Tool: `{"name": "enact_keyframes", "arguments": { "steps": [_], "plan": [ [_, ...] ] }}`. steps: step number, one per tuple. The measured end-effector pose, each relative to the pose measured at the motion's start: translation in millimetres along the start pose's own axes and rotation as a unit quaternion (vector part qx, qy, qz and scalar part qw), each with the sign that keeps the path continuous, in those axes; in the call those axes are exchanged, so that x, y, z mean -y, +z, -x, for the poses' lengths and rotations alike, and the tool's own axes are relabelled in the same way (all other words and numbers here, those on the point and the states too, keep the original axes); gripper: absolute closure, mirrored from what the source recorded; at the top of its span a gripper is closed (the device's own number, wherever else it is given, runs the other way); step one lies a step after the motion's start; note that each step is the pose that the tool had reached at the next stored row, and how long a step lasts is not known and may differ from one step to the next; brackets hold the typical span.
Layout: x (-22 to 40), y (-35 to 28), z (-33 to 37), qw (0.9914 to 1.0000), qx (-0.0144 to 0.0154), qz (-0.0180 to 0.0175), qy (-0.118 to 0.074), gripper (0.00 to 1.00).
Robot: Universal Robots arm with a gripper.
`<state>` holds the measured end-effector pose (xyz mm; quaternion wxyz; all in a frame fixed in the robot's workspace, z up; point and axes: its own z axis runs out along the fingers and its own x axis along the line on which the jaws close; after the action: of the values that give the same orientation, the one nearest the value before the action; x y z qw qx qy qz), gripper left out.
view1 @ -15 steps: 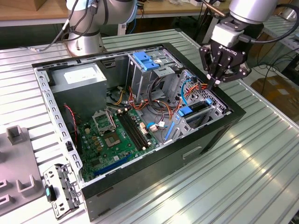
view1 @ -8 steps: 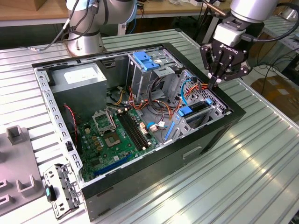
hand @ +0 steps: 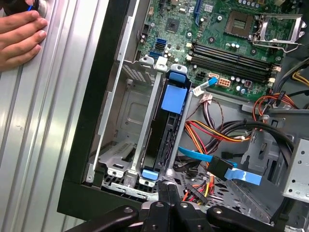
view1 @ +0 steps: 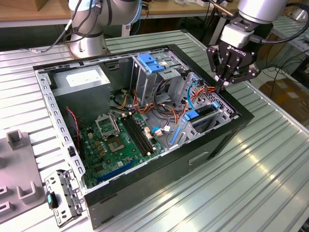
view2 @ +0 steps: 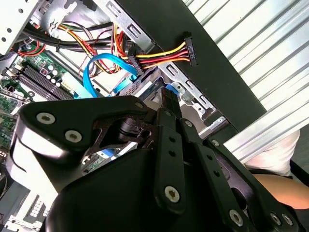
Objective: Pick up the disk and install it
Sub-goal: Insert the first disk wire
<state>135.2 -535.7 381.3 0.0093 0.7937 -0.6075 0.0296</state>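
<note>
The gripper [view1: 221,86] is hanging over the case's [view1: 159,169] corner on the exterior view's right, fingers pointing straight down and pressed together with nothing between them; the disk [view1: 205,112] is sitting on edge inside the cage [view1: 224,116] in that same corner of the case, blue rails running along it; in the first wrist view the disk [hand: 165,133] is lying deep in its slot, a blue tab capping the end that faces the motherboard [hand: 231,48], and the gripper [hand: 166,189] is hovering just over the opposite end; whether the tips are touching the disk, I cannot tell; a flat blue cable [hand: 198,154] and a bundle of red, yellow and black wires are crowding the case floor right beside the cage; in the second wrist view a black connector [view2: 190,50] on those wires is dangling over the case's black wall; at the case's far side the power supply [view1: 79,79] is filling one corner, and a tall bay [view1: 149,77] with a blue latch is standing near the middle; outside the case, a person's hand [hand: 19,36] is resting on the ribbed table [view1: 251,183], near the wall but apart from it; a loose metal bracket [view1: 60,198] is lying on the table beside the case's near corner.
</note>
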Motion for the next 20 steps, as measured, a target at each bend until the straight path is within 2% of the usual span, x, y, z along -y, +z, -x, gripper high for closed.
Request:
{"name": "enact_keyframes", "arguments": {
  "steps": [2, 3, 4, 5, 6, 10, 15, 20],
  "plan": [
    [5.8, 0.1, 1.1, 0.99998, 0.0001, -0.0004, -0.007, 0.89],
    [7.1, 0.0, 1.1, 0.99963, 0.0005, -0.0015, -0.027, 0.89],
    [7.4, 0.0, 1.0, 0.99829, 0.0012, -0.0034, -0.058, 0.89],
    [7.6, 0.1, 0.9, 0.99741, 0.0015, -0.0042, -0.072, 0.89],
    [7.9, 0.1, 0.8, 0.997, 0.0016, -0.0045, -0.077, 0.89],
    [8.0, -0.2, 0.8, 0.99672, 0.0016, -0.0047, -0.081, 0.89],
    [8.2, -6.0, 0.4, 0.99643, 0.0018, -0.005, -0.084, 0.89],
    [8.2, -6.1, 0.5, 0.99636, 0.0017, -0.005, -0.085, 0.89]
  ]
}}
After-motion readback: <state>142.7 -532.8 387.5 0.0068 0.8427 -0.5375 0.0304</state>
